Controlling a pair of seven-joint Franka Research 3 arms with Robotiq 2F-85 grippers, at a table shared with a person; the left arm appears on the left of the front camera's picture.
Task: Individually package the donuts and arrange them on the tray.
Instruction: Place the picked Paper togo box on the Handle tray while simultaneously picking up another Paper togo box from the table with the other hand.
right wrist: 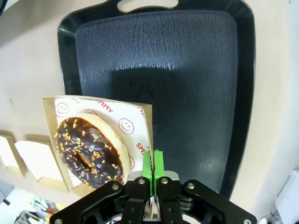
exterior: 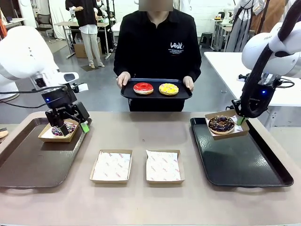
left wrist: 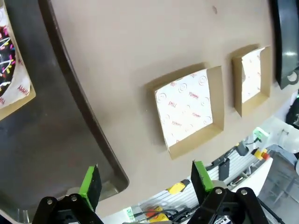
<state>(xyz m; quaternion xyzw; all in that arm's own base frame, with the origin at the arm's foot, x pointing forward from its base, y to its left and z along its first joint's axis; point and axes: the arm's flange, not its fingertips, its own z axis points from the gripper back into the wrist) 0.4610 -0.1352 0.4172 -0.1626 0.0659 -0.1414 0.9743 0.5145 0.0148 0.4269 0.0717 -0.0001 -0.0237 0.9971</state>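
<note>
Placing step: your right gripper (right wrist: 153, 157) pinches the box (right wrist: 144, 126) wall, chocolate donut (right wrist: 88, 147) just beside it, over the black tray (right wrist: 187, 70). Lower it flat, then release. Left gripper (left wrist: 145, 169) spread beside the purple donut (left wrist: 5, 56).

You had a person in a black top (exterior: 157, 42) standing across the tan table (exterior: 141, 128), a white table (exterior: 225, 66) at the far right, and another person (exterior: 88, 23) by a desk (exterior: 62, 23) far left.
</note>
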